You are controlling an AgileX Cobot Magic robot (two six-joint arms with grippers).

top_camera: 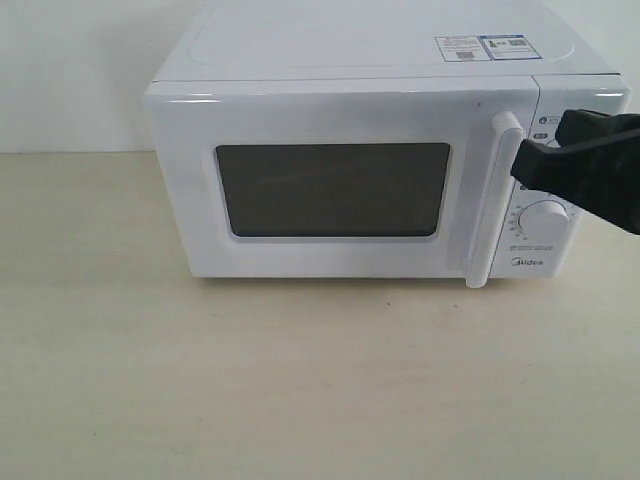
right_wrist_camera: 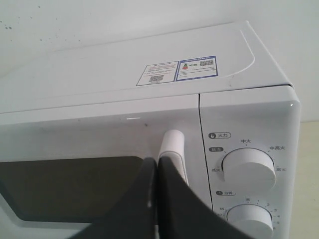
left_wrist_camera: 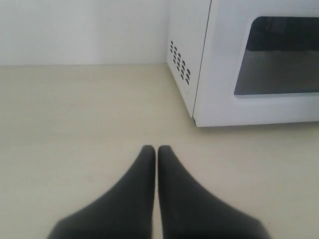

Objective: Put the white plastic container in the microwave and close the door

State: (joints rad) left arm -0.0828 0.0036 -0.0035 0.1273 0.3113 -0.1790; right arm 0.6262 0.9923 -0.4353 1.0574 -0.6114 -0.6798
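Beside the door handle (top_camera: 497, 200), closed right hand (top_camera: 524, 162); wide tabletop (top_camera: 300, 380) in front.

All views face the microwave (top_camera: 350, 110), wrists nearer.

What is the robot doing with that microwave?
The microwave has its door closed. The right claw, pinched shut, sits right by the handle; whether it touches is unclear. The left claw, also shut, hangs over the table beside the microwave, holding nothing. The white plastic container is nowhere in sight, and the window is too dark to see inside.
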